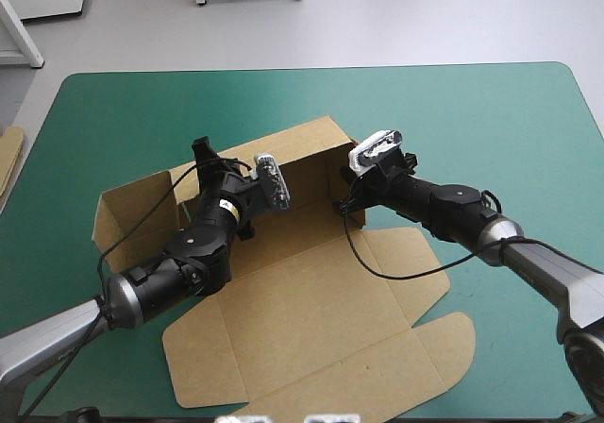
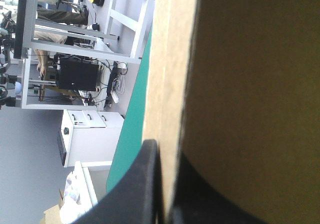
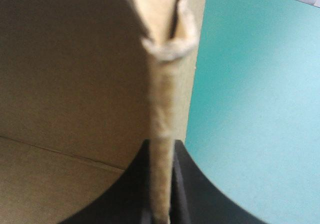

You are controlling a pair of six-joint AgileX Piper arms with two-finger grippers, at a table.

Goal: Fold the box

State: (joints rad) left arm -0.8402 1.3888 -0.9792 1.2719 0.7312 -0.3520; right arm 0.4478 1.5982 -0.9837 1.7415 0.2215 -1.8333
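A: What's on the table?
B: The box, half raised, lid flat. The left gripper pinches its back wall between its fingers, and the right gripper clamps an upright edge.
A: Risk?
B: Probably uneven pulls. The thin board could buckle or slip free.

Hidden in the high view beneath their own wrists: the tips of the left gripper and the right gripper. Covered there by the left arm: part of the floor and rear wall of the box. Blurred at the right gripper: the pinched wall's frayed edge. Cut off in both wrist views: the box's outline, shape impossible to tell. Cut off at the left edge of the table: a strip of more board.
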